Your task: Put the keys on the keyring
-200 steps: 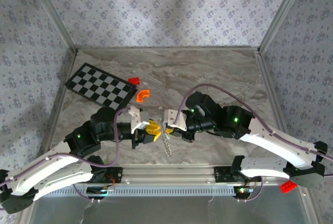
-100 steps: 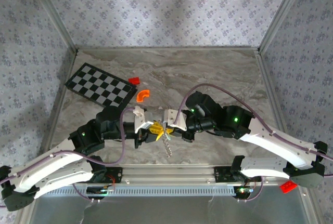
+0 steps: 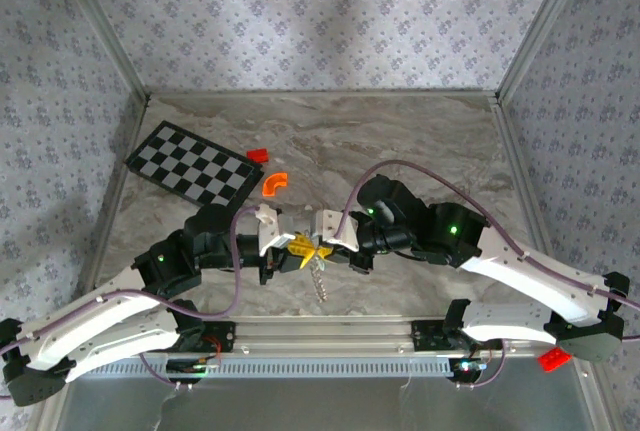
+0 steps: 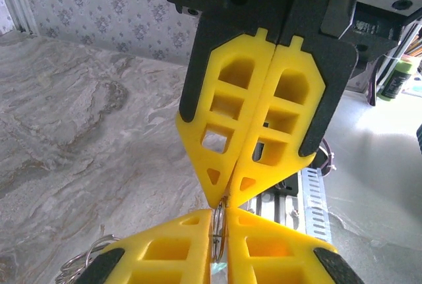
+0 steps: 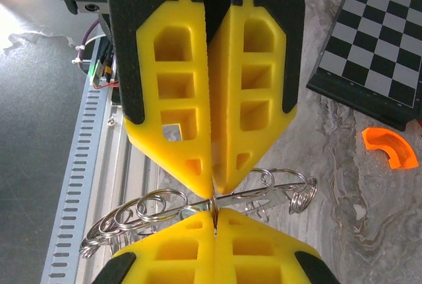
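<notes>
My two grippers meet tip to tip over the near middle of the table, the left gripper facing the right gripper. The keyring, a thin silvery ring with several small loops round its rim, hangs below them. In the left wrist view the left gripper is closing on the keyring's wire, with the shut right gripper touching it from above. In the right wrist view the right gripper pinches the keyring where the left gripper meets it. A tiny pale greenish piece, likely the keys, sits by the wire.
An orange curved bit and a small red block lie behind the grippers, beside a checkerboard at the back left. The metal rail runs along the near edge. Patterned walls close in the table.
The left arm has moved right toward the right gripper, and its jaws are closing on the ring. The right arm has stayed still.
</notes>
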You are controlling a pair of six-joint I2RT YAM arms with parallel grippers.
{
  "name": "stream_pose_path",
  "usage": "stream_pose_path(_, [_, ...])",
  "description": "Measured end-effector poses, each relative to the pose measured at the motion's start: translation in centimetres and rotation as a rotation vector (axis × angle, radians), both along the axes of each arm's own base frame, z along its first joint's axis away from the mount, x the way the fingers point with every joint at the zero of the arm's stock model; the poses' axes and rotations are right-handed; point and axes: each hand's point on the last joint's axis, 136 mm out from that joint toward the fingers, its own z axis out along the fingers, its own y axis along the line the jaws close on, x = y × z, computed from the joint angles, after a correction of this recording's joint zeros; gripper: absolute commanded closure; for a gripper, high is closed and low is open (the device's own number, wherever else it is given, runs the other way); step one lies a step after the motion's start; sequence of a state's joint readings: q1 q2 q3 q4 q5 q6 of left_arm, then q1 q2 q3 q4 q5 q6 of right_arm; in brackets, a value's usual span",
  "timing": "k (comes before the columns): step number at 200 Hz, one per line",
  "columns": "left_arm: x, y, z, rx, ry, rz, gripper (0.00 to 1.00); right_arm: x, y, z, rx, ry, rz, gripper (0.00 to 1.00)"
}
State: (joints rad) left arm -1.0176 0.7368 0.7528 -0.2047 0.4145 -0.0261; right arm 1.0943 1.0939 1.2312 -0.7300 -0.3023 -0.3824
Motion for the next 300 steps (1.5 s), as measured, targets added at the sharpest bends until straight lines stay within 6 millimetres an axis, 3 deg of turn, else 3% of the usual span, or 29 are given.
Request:
stream_pose_path(58, [-0.2, 0.0, 0.0, 0.003, -0.013, -0.010, 1.00, 0.0, 0.0, 0.0, 0.003, 0.005, 0.002, 1.00])
stream_pose_path(151, [-0.2, 0.1, 0.4, -0.018, -0.030, -0.011, 1.00, -0.1, 0.0, 0.4, 0.031, 0.009, 0.003, 1.00])
stream_pose_path(182, [-0.4, 0.4, 1.1, -0.053, -0.052, -0.010, 1.00, -0.4, 0.1, 1.0, 0.083, 0.031, 0.002, 0.76])
stream_pose_path(203, [-0.5, 0.6, 1.7, -0.075, -0.066, -0.007, 1.00, -0.7, -0.2, 0.9, 0.114, 0.061, -0.004, 0.70])
stream_pose_path(300, [-1.4, 1.0, 3.7, -0.181, -0.120, -0.041, 1.00, -0.1, -0.4, 2.6, 0.284, 0.120, -0.057, 0.58])
